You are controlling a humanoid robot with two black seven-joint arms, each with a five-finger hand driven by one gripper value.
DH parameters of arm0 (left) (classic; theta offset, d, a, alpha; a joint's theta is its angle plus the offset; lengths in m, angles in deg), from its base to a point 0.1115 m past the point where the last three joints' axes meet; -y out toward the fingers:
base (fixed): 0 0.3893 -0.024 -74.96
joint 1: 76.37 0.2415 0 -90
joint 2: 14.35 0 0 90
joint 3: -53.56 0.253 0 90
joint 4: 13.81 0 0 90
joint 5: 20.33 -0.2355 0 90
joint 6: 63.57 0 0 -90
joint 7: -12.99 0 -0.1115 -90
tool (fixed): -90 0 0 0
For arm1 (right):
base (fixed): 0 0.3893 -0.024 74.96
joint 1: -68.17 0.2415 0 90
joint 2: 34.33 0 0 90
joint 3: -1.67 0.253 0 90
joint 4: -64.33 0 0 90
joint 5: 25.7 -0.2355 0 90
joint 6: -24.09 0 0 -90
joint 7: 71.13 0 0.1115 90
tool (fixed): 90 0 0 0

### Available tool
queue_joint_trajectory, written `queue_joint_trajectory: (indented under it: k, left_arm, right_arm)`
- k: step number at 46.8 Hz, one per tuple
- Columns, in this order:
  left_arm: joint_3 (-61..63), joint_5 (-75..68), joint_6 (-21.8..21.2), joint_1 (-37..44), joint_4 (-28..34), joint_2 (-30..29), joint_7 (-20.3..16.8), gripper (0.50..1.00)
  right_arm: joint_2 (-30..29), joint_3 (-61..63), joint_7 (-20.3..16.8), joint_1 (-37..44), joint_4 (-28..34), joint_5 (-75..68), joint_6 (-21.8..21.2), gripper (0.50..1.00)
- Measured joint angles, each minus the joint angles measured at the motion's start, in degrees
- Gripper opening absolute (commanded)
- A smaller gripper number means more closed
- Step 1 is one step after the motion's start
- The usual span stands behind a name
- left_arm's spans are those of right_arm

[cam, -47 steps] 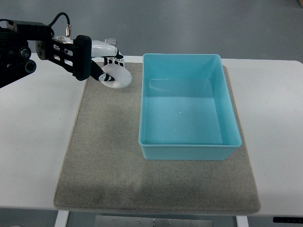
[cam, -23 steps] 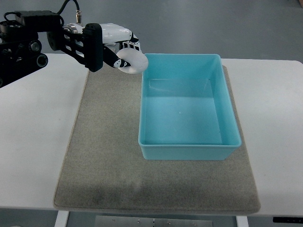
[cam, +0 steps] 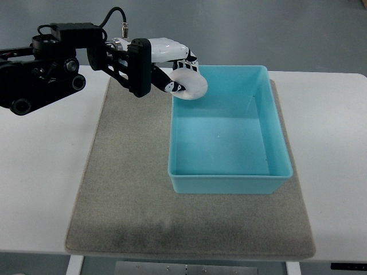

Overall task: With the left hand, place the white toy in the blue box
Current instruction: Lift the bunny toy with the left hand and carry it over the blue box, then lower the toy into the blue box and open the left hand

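The left robot hand (cam: 172,66) reaches in from the left with its fingers curled around the white toy (cam: 190,86), a rounded piece held up in the air at the fingertips. Just below and to the right of the robot hand sits the blue box (cam: 229,129), and the toy hangs over its far left corner. Under the robot hand lies a grey mat (cam: 126,172) that carries the box on the white counter (cam: 40,172).

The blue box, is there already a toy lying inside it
No, the blue box shows only its bare floor, and the white toy is held in the left hand above the box's far left corner.
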Motion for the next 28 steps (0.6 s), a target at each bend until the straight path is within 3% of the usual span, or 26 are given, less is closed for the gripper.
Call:
queue_joint_trajectory:
  k: [14, 19, 28]
  left_arm:
    - [0.0, 0.1, -1.0, 1.7, 0.5, 3.0, 0.0, 0.548]
    - [0.0, 0.1, -1.1, 2.3, 0.6, 4.3, 0.1, 0.587]
    - [0.0, 0.3, -1.1, 3.5, 0.8, 4.9, 0.1, 0.76]
  right_arm:
    - [0.0, 0.0, 0.0, 0.0, 0.0, 0.0, 0.0, 0.936]
    - [0.0, 0.0, 0.0, 0.0, 0.0, 0.0, 0.0, 0.936]
    - [0.0, 0.0, 0.0, 0.0, 0.0, 0.0, 0.0, 0.936]
